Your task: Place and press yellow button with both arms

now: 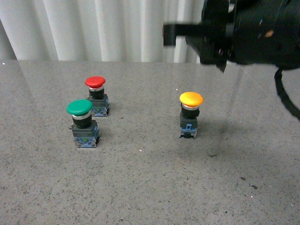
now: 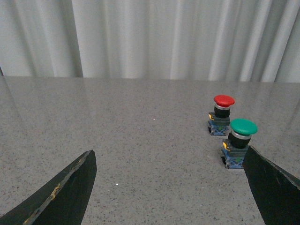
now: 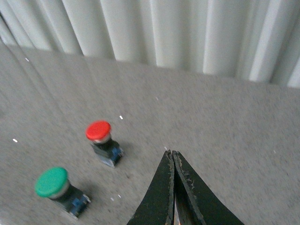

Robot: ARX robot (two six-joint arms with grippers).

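The yellow button [image 1: 191,115] stands upright on the grey speckled table, right of the middle in the front view, with nothing touching it. My right arm [image 1: 253,33] hangs high at the top right. Its gripper [image 1: 169,33] is shut and empty, well above the yellow cap. In the right wrist view the shut fingertips [image 3: 171,153] point over bare table, and the yellow button is hidden there. My left gripper [image 2: 168,151] is open and empty, well above the table. Its fingers [image 2: 70,187] are spread wide. The yellow button is out of the left wrist view.
A red-capped button [image 1: 96,95] and a green-capped button [image 1: 81,123] stand left of the yellow one; both show in the left wrist view [image 2: 222,114] [image 2: 240,146] and the right wrist view [image 3: 102,142] [image 3: 57,190]. White curtains [image 1: 93,28] hang behind the table's far edge.
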